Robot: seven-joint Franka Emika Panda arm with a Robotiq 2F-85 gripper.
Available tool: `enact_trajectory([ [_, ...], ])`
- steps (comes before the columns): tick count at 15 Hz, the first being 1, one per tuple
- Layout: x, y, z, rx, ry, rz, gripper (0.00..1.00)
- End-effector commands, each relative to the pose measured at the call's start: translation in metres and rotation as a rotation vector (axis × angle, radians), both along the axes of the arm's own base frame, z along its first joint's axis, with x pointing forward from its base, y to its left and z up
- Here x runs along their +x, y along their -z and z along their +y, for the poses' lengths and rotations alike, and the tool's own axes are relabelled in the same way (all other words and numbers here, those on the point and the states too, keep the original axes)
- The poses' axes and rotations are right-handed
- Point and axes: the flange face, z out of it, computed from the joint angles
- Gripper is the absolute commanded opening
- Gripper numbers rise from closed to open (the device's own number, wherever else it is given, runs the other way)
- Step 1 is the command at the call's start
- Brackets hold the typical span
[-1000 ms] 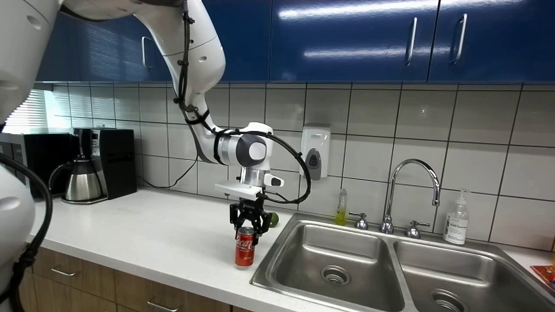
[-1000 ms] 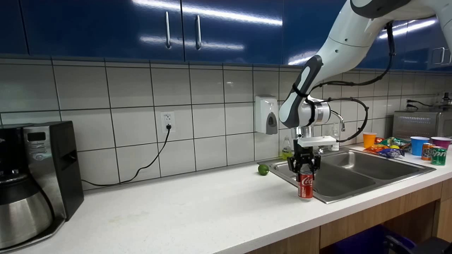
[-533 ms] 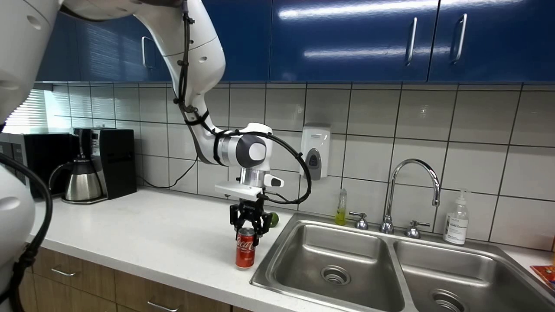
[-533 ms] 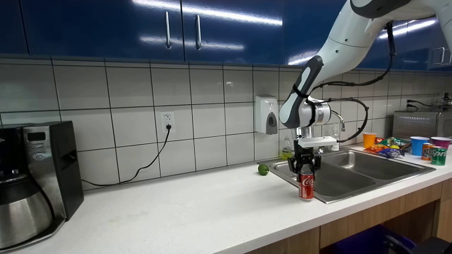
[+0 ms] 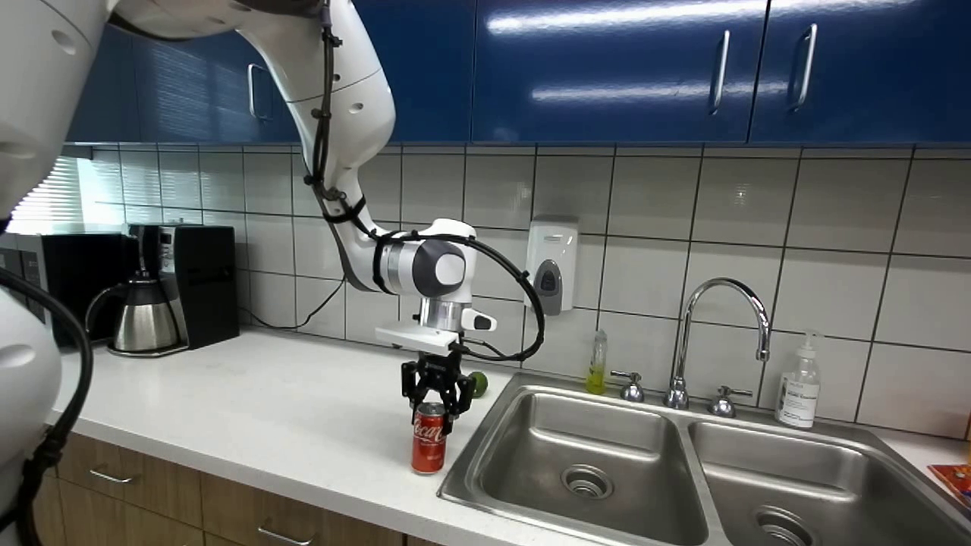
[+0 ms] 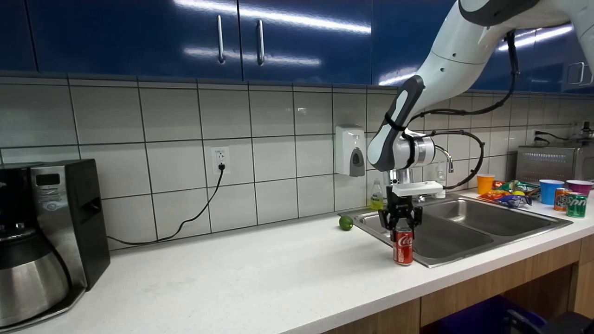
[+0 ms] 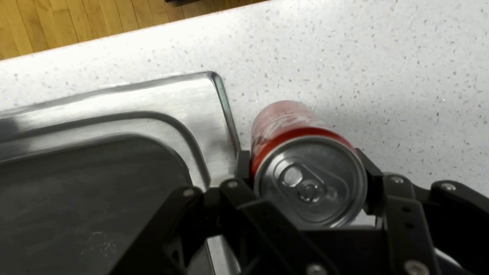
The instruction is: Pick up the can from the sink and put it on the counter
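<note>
In the wrist view, the fingers hold the red can between them, one at each side. This view gives the silvery top and pull tab almost from above; both exterior views give instead the upright side with its white letters. The red can is at the surface, just beside the rim of the sink; whether its bottom fully touches, I cannot tell.

At the centre of the wrist view, a narrow strip of surface separates the red can from the metal corner, whereas in an exterior view the red can hides a part of this rim.

In an exterior view, the faucet is visible whole in the right half of the frame; in an exterior view, the robot arm covers much of it. The green fruit shows complete in an exterior view. At the right of the frame, in an exterior view, stand an orange cup, a blue cup and a green can. Only the wrist view shows the wooden floor, at the upper left.
</note>
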Motion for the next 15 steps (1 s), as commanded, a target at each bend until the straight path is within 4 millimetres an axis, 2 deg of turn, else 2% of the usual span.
enact_trajectory([
  [1,-0.0017,-0.0044,-0.0028,-0.022,-0.016,-0.013,0.38],
  [6,-0.002,-0.0037,-0.0034,-0.029,-0.021,-0.013,0.38],
  [7,-0.0021,-0.0032,-0.0035,-0.032,-0.022,-0.014,0.73],
  [8,-0.0023,-0.003,-0.0036,-0.033,-0.025,-0.012,0.89],
  [10,-0.0027,-0.0026,-0.0045,-0.037,-0.027,-0.011,0.99],
  [15,-0.0039,-0.0074,-0.0077,-0.037,-0.022,-0.012,1.0],
])
